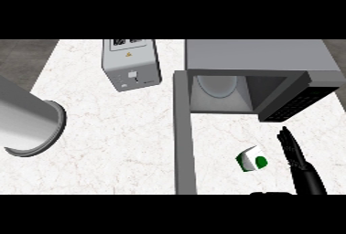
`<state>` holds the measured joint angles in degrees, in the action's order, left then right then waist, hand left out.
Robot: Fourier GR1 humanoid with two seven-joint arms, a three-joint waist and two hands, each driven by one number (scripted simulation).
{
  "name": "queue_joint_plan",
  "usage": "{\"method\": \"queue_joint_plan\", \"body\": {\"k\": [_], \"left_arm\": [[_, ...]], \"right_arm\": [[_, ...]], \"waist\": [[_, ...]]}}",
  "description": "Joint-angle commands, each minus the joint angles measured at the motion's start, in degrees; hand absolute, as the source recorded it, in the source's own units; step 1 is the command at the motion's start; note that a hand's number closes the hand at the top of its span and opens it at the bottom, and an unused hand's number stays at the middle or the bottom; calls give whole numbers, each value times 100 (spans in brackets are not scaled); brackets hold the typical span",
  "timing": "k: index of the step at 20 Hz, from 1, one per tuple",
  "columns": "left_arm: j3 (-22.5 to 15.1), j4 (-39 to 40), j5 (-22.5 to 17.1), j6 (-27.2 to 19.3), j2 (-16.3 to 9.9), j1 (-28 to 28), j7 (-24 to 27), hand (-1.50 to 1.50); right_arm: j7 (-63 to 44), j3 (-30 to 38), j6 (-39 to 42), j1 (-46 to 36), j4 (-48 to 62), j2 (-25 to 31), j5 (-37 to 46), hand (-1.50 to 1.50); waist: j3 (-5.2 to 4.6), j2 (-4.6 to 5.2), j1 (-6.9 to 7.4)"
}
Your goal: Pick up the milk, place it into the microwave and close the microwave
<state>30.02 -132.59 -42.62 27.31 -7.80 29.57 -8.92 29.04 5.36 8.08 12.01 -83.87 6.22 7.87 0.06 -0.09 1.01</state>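
Right, notes from my station.
Milk: I see the small white carton with a green round mark [252, 160] lying on the white marbled table [115, 137], in front of the microwave.
Microwave: grey box [260, 73], door [182, 137] swung open.
Right hand: black [292, 151], fingers straight, just beside the carton, apart.
Also: grey boxy appliance [132, 64]; grey cylinder [30, 121].

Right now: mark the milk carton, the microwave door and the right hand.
milk carton [252, 159], head view, on its green-and-white top face.
microwave door [183, 137], head view, on the open door's grey edge.
right hand [295, 155], head view, on the straight black fingers.
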Motion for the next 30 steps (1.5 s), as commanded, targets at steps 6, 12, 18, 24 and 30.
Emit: {"method": "queue_joint_plan", "body": {"k": [6,12,18,24,30], "left_arm": [[471,-363,-863,199,-90,202,-199,-150],[506,-304,-854,456,106,212,-88,-150],[561,-464,-1111,435,139,305,-260,-150],[907,-586,-1347,731,144,624,-217,-150],[640,-369,-1085,676,204,374,-288,-150]], "right_arm": [[1542,157,-320,-372,1959,191,558,-150],[2415,463,-519,-1687,4093,332,671,-150],[3008,676,-220,-2258,5279,577,577,-150],[3609,770,-238,-2537,6123,383,540,-150],[3497,637,-116,-2990,6484,242,633,150]], "waist": [[-1,2,-34],[3,14,5],[6,19,9],[10,18,64],[12,37,61]]}}
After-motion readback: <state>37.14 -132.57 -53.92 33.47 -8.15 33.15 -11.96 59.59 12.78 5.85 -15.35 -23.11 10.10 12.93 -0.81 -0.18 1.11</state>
